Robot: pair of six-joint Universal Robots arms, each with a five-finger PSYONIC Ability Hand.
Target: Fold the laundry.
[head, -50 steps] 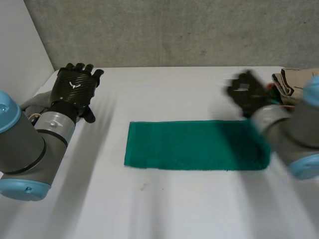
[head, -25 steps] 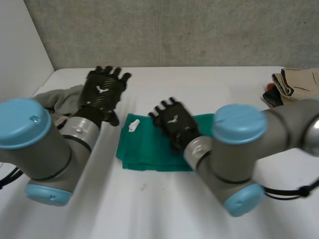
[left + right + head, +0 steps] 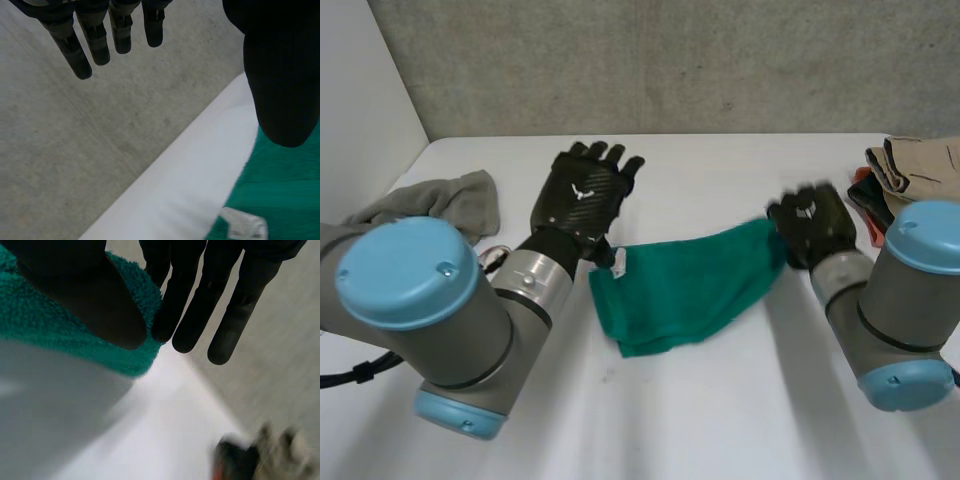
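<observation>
On white table (image 3: pixel 720 410), one green towel (image 3: pixel 680 290)

The green towel (image 3: pixel 690 285) is looking like soft terry cloth, and its pile is showing fuzzy and rough beside the thumb of the right hand (image 3: pixel 90 305). Its small label (image 3: pixel 243 223) is shining a little, like satin. The table (image 3: pixel 720 420) is appearing smooth and matt. The left hand (image 3: pixel 582 195) is showing a woven black shell, slightly glossy. The arm cap (image 3: pixel 410 275) is looking like smooth plastic, the wall (image 3: pixel 670 60) like rough concrete. The grey cloth (image 3: pixel 445 200) is looking soft and matt.
</observation>
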